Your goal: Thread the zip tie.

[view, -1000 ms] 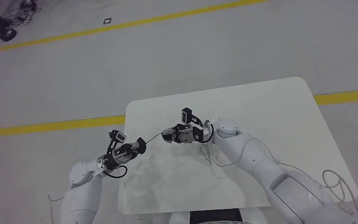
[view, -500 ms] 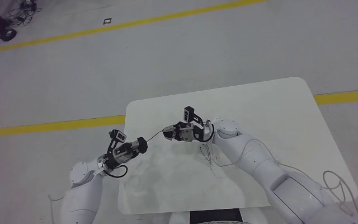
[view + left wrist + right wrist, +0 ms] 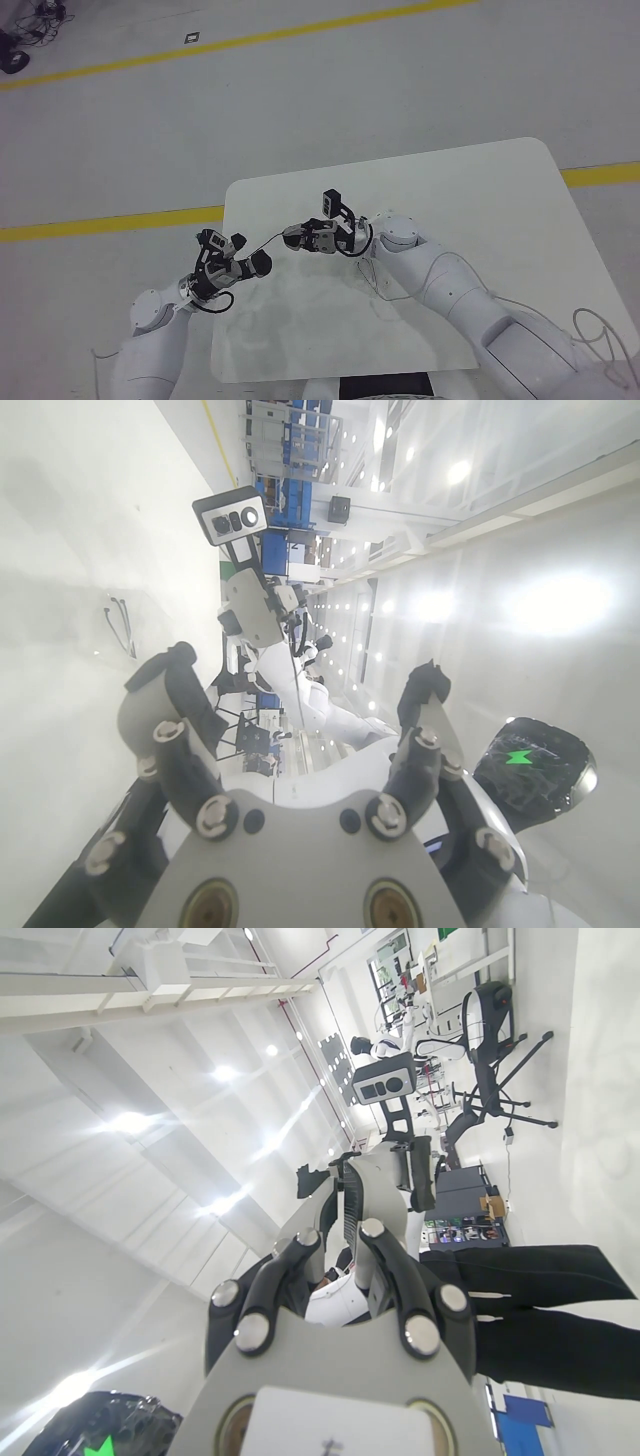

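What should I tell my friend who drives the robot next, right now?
Left gripper: open, holding nothing.
Right gripper: shut on the zip tie, lifted above the table, its thin strap reaching toward the left gripper.
Done: tie picked up.
Left: take the free end and thread it; no closed loop is visible yet.

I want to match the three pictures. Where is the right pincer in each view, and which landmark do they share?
Top view: the right pincer is above the table, shut on the zip tie.
Left wrist view: the right pincer is farther off, the tie running from it.
Right wrist view: the right pincer is in the foreground.
Shared landmark: the open left pincer, facing it in all three.
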`<state>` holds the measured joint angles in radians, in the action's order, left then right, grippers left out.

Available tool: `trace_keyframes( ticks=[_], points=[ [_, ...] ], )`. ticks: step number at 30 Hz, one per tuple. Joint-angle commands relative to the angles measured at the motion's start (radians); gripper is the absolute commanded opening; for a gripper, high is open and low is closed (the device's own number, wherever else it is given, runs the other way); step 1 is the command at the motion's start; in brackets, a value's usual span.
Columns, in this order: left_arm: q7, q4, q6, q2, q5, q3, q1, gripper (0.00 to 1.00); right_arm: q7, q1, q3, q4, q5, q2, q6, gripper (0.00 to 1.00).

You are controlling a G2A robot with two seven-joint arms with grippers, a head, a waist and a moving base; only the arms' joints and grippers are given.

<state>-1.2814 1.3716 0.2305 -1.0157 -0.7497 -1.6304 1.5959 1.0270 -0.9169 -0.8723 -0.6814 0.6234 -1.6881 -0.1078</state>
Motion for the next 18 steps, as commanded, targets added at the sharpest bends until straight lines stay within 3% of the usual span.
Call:
trace_keyframes(
  ticks=[1, 11, 18],
  points=[
    [-0.002, 0.007, 0.021, 0.001, 0.002, -0.005, 0.001, 1.00, -0.004, 0.001, 0.002, -0.008, -0.001, -0.001, 0.006, 0.00],
    [0.011, 0.010, 0.018, 0.001, 0.004, -0.001, 0.001, 1.00, -0.008, 0.001, 0.001, -0.010, -0.001, -0.001, 0.004, 0.00],
    [0.011, 0.015, -0.053, 0.000, -0.060, 0.013, 0.005, 1.00, -0.126, -0.028, 0.019, -0.111, -0.147, 0.016, 0.015, 0.00]
  ],
)
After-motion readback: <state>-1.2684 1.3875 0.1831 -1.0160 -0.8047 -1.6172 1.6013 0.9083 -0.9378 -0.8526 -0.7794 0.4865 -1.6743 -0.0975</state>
